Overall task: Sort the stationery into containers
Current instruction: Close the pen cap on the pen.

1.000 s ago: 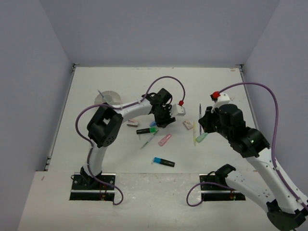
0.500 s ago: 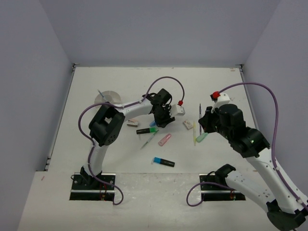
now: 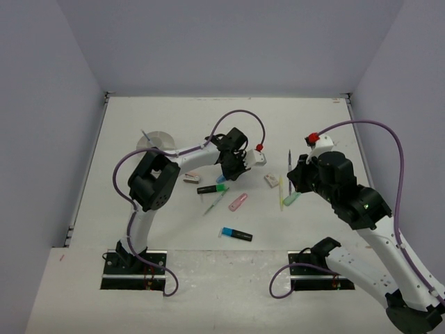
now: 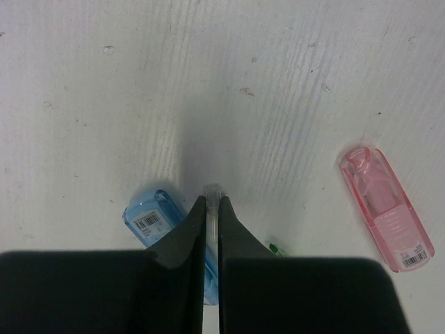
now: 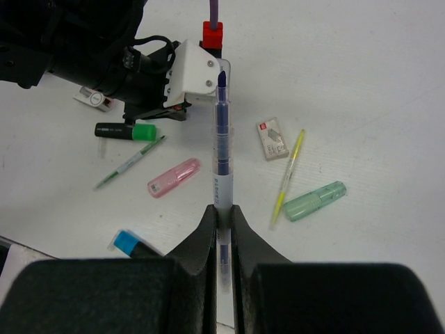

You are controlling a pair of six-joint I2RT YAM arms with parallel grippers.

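Observation:
My left gripper is shut on a thin clear pen just above the table. A pastel blue marker lies right under its jaws, and a pink marker lies to the right. My right gripper is shut on a blue pen and holds it above the table; it points towards the left wrist. The white cup stands at the back left with a thin pen leaning in it. In the wrist views both grippers, left and right, show closed jaws.
On the table lie a green-ended black highlighter, a thin green pen, the pink marker, a blue-ended highlighter, two erasers, a yellow pen and a mint marker.
My left gripper has just closed on the pen, almost in place. The right arm has hardly moved.

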